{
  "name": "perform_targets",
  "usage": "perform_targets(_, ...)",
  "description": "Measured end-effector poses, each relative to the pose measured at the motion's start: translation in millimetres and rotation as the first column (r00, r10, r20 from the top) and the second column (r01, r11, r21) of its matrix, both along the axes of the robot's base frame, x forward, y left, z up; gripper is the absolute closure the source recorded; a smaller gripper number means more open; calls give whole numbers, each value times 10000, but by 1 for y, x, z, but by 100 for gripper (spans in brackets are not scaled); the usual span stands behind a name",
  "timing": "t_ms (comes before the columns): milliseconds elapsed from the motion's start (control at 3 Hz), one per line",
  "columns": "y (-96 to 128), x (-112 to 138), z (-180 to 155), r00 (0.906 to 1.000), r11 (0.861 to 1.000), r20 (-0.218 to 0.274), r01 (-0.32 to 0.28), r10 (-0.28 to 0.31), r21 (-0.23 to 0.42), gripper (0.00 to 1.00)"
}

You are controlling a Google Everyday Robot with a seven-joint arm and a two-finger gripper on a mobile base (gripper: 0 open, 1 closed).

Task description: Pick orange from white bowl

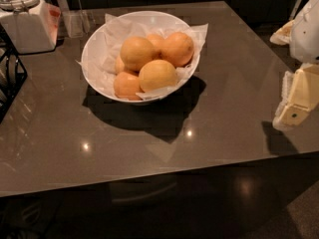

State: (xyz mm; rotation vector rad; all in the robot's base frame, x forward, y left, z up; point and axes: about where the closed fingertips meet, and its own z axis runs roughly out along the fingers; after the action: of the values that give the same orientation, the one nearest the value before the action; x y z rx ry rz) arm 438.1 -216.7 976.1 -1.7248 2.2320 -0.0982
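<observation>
A glossy, dark grey-brown tabletop (234, 83) fills most of the frame, with small bright light reflections (85, 146) in its lower middle. At the upper left stand a white lidded jar (22, 21) and a clear glass container (77, 23). A black wire rack (10, 78) cuts in at the left edge. Speckled floor (299, 218) shows at the lower right. The pincer (291, 111) hangs at the right edge of the frame.
</observation>
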Motion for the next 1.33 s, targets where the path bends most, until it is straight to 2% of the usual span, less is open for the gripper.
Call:
perform_targets(333,0,0,0,10000,10000,0,-2,2,0,0)
perform_targets(667,6,11,5,9995,9995,78,-295,294,61,0)
perform_targets(1000,22,39,7,9924,9918,-96,-1220,1224,378,0)
perform_targets(1333,42,82,11,9785,9745,26,-2058,2064,897,0)
